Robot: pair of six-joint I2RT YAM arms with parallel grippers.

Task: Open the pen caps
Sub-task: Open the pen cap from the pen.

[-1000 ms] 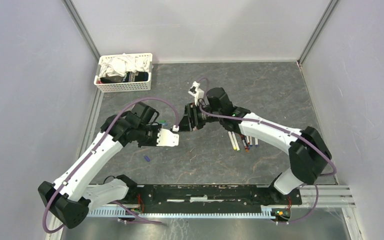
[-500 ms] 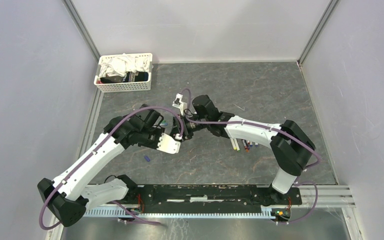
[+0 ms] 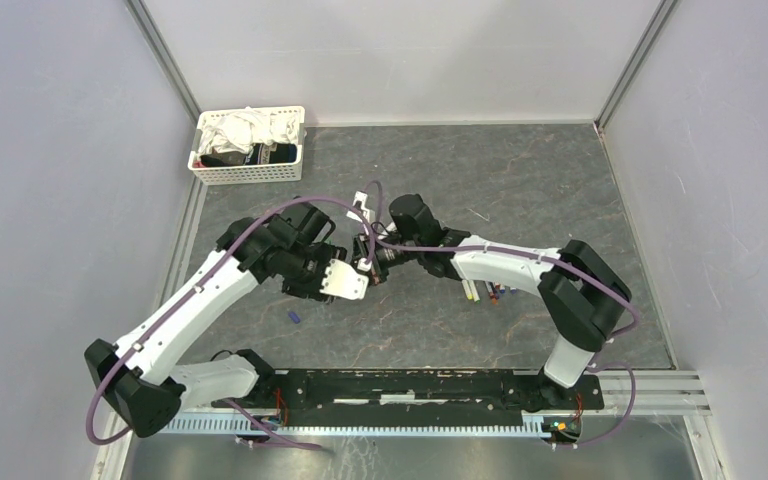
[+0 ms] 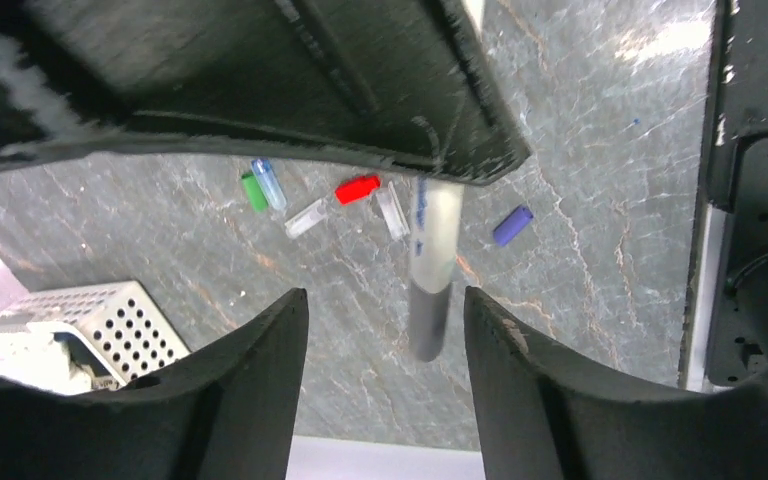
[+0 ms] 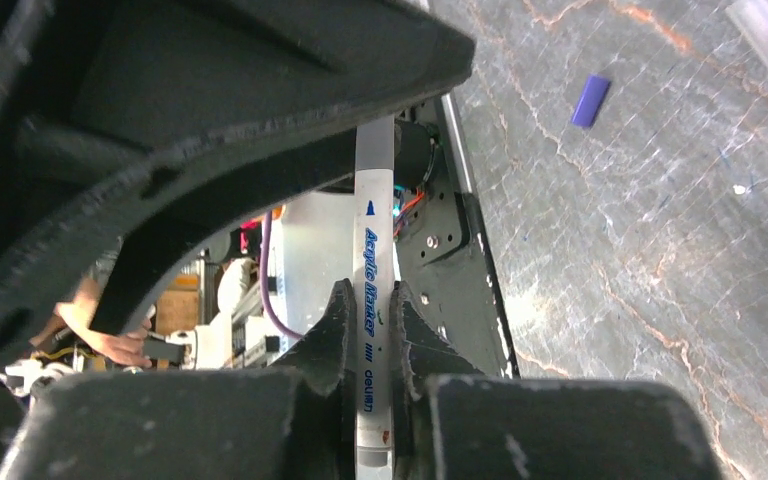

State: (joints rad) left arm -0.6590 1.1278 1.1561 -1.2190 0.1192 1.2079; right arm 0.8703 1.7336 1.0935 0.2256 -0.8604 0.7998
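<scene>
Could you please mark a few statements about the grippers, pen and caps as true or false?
1. The right gripper is clamped on a white pen. True.
2. The left gripper pinches that pen. False: its fingers stand apart on either side of it.
3. A red cap lies loose on the table. True.
4. The white basket sits beside the right arm's base. False: it is in the far left corner.

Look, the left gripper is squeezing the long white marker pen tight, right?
Wrong gripper: the right gripper is squeezing the long white marker pen tight, as the right wrist view shows. The left gripper is open.
</scene>
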